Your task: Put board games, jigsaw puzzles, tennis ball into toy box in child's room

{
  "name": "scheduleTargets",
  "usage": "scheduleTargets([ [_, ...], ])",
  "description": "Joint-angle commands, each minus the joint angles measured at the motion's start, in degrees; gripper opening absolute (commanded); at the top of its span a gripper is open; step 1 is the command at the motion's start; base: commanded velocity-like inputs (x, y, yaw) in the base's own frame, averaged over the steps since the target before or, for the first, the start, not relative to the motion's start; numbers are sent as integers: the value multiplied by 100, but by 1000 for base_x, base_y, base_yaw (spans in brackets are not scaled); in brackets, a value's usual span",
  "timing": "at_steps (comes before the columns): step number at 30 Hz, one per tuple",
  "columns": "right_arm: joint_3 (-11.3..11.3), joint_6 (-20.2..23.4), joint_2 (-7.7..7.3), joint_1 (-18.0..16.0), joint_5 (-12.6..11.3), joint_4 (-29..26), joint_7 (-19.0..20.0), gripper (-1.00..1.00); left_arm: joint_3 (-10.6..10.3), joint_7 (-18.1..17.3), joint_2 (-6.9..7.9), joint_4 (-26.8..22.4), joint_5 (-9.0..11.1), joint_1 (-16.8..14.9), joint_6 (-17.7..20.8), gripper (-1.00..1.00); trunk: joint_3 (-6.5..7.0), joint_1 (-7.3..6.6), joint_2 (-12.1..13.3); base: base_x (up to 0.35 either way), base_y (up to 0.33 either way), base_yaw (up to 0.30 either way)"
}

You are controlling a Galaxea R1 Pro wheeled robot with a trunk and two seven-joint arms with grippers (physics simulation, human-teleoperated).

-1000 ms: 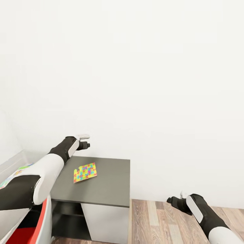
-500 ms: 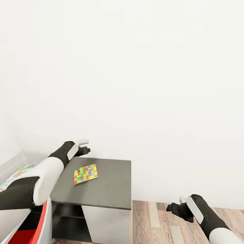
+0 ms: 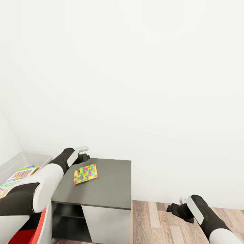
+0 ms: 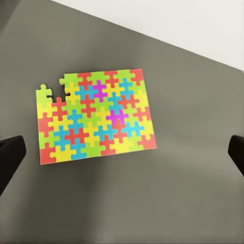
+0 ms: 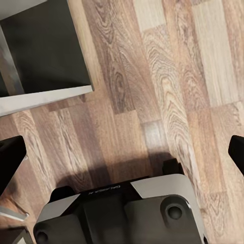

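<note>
Hovering with fingers spread, the left gripper [image 4: 122,152] should descend squarely over the jigsaw puzzle [image 4: 94,116] on the table [image 3: 108,183]; the right gripper [image 3: 173,207], also released, hangs idle.

We are in a child's room of a simulated home: plain white walls, a wood-plank floor [image 3: 159,220], a dark-grey bench [image 3: 105,183] carrying a bright jigsaw puzzle [image 3: 85,173], and a "Skip-Bo" board game [image 3: 18,175] in a light-grey toy box [image 3: 34,157].
</note>
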Motion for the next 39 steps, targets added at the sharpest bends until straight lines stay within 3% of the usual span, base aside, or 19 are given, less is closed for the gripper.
scheduleTargets([
  [1, -5, 21, -5, -2, -62, -6, -53, 100, 19, 47, 1, -12, 62, 14, 27, 100, -14, 4, -14, 0, 0, 0],
  [14, 2, 19, -3, -24, -57, -2, -49, 100, 16, 73, 3, -20, 54, 72, -93, 100, -14, 4, -14, 83, 0, 0],
  [25, 2, 14, -44, -24, -53, 11, -49, 100, 24, 473, -16, -17, 72, 73, -183, 100, -14, 4, -14, 62, 0, 0],
  [32, 2, 3, -49, -24, -53, 16, -49, 100, 31, 822, -134, -10, 81, 80, -200, 100, -14, 4, -14, 60, -100, 0],
  [39, 2, 2, -56, -24, -53, 16, -49, 100, 40, 886, -167, -9, 87, 81, -202, 100, -14, 4, -14, 41, -98, 0],
])
